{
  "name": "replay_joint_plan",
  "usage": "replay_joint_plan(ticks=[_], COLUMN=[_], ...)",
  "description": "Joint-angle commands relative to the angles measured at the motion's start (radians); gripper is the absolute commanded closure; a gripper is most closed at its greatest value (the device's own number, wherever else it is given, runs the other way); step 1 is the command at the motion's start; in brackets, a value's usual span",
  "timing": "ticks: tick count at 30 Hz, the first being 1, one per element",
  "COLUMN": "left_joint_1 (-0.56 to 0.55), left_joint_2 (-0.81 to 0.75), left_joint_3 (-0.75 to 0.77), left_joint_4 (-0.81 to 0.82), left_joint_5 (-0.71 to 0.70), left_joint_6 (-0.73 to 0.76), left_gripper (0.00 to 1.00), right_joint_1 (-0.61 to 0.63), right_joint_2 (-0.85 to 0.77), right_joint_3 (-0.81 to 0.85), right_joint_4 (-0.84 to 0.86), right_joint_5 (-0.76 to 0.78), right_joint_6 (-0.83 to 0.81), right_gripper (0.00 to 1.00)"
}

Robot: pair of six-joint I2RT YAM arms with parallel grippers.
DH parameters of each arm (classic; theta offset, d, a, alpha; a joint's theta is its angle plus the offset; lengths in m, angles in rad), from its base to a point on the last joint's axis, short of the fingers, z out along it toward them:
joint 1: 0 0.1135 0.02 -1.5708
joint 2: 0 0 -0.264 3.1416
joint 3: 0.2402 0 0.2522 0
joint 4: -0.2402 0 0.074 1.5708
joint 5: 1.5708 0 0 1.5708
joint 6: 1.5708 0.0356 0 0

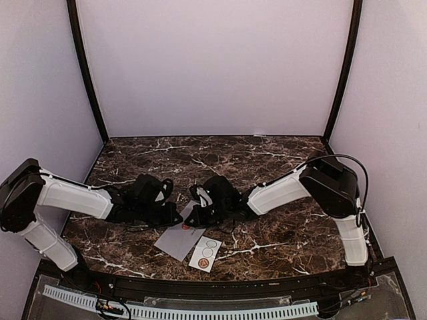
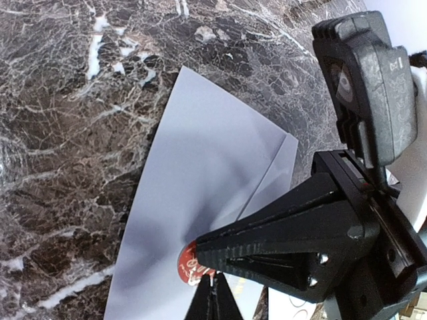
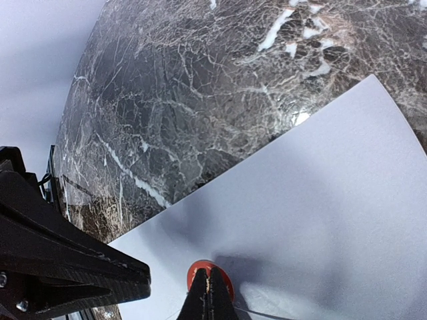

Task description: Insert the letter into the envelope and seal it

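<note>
The grey-lavender envelope [image 1: 175,243] lies flat near the table's front edge, flap folded down, with a round red seal [image 1: 185,227] on it. It also shows in the left wrist view [image 2: 200,180] and the right wrist view [image 3: 320,193]. My left gripper [image 1: 178,219] and right gripper [image 1: 193,219] meet tip to tip over the seal. The left gripper [image 2: 214,293] is shut, its tip right by the seal [image 2: 186,264]. The right gripper [image 3: 210,288] is shut, its tip down on the seal [image 3: 200,270]. No letter is in view.
A small white sticker strip [image 1: 205,253] with round seals lies against the envelope's right end, near the front edge. It also shows in the left wrist view [image 2: 300,308]. The dark marble table [image 1: 267,160] has lavender walls on three sides.
</note>
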Motion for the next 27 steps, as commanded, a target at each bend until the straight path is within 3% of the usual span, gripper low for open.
replay_joint_plan(ticks=[1, 12, 27], left_joint_1=[0.002, 0.002, 0.002], left_joint_2=[0.032, 0.122, 0.143], left_joint_3=[0.017, -0.002, -0.055], left_joint_4=[0.022, 0.090, 0.036], left_joint_5=[0.029, 0.063, 0.004], left_joint_6=[0.003, -0.006, -0.045], left_gripper=[1.00, 1.00, 1.00], right_joint_1=[0.010, 0.010, 0.010], right_joint_2=[0.033, 0.033, -0.021], right_joint_3=[-0.002, 0.000, -0.076], right_joint_4=[-0.061, -0.061, -0.071], right_joint_5=[0.040, 0.041, 0.082], right_joint_6=[0.007, 0.008, 0.026], right_gripper=[1.00, 1.00, 1.00])
